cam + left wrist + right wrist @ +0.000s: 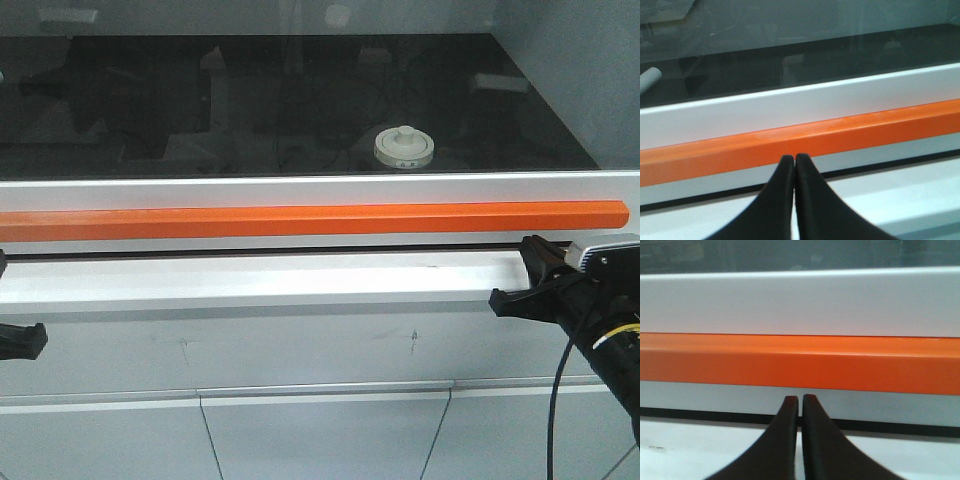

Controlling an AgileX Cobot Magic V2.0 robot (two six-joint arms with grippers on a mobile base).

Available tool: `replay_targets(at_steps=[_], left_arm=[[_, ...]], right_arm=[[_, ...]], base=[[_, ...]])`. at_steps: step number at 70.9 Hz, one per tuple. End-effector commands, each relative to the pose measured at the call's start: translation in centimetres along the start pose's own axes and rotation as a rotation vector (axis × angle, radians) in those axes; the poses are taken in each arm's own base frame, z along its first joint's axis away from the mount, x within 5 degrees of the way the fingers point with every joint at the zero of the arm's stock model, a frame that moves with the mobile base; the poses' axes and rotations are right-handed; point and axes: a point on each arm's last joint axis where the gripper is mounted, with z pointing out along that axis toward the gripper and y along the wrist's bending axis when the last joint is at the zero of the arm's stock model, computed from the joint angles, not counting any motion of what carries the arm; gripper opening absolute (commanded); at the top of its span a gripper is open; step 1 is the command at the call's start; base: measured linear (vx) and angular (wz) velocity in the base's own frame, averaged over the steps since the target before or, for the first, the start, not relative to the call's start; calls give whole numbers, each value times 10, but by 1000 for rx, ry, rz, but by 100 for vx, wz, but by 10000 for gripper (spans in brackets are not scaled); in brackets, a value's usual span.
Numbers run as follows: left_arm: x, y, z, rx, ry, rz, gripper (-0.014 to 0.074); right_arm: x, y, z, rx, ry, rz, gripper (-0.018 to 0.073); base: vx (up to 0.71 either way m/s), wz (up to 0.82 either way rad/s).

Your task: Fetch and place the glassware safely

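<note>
Left gripper (794, 159): black, at the near left edge, facing the bar; fingertips pressed together, nothing between them. Tube (649, 79): white, lying at the far left on the worktop, only its end seen. Bar (300, 220): orange, running level across nearly the whole width, between a white frame (300, 190) above and a white ledge (260, 280) below. Cabinet (300, 430): pale grey panels under the ledge, seams showing. Worktop (200, 110): black, glossy, full of reflections, beyond the frame. Jar (403, 150): stands upright on the worktop, right of centre and near its front edge, well apart from both grippers; cream-white knobbed lid (392, 148) on; glass body barely visible beneath. Right gripper (800, 400): black, at the near right, level with the ledge, facing the bar; fingers closed up with only a hairline slit between the tips, holding nothing. Cable (556, 400): black, hanging from the right arm (610, 350) down over the cabinet
</note>
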Motion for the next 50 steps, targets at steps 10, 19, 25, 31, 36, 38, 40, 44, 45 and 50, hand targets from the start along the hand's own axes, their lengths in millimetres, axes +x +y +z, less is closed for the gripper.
replay_targets(at_steps=[10,19,25,31,36,38,40,44,45,50], left_arm=[[-16,1,1,-7,-128,-14,-7],[-16,1,1,-7,-128,-14,-7],[-16,1,1,-7,-128,-14,-7],[-16,1,1,-7,-127,-14,-7],[-16,1,1,-7,-127,-14,-7],[-16,1,1,-7,-127,-14,-7],[-16,1,1,-7,-127,-14,-7],[-16,1,1,-7,-124,-14,-7],[-15,1,2,-6,-122,-14,-7],[-13,1,5,-4,-108,-15,-7]], right_arm=[[-15,-4,18,0,-121,-14,-3],[-13,-6,29,1,-118,-15,-3],[-13,-7,36,1,-121,-16,-3],[-14,-8,41,2,-126,-18,-3],[-16,-8,45,2,-138,-20,-3],[-18,-8,46,2,-145,-21,-3],[-19,-8,46,1,-150,-23,-3],[-21,-9,47,1,-161,-24,-3],[-21,-9,48,1,-162,-24,-3],[-22,-9,48,0,-169,-25,-3]], base=[[0,0],[0,0],[0,0],[0,0],[0,0],[0,0],[0,0],[0,0],[0,0],[0,0]])
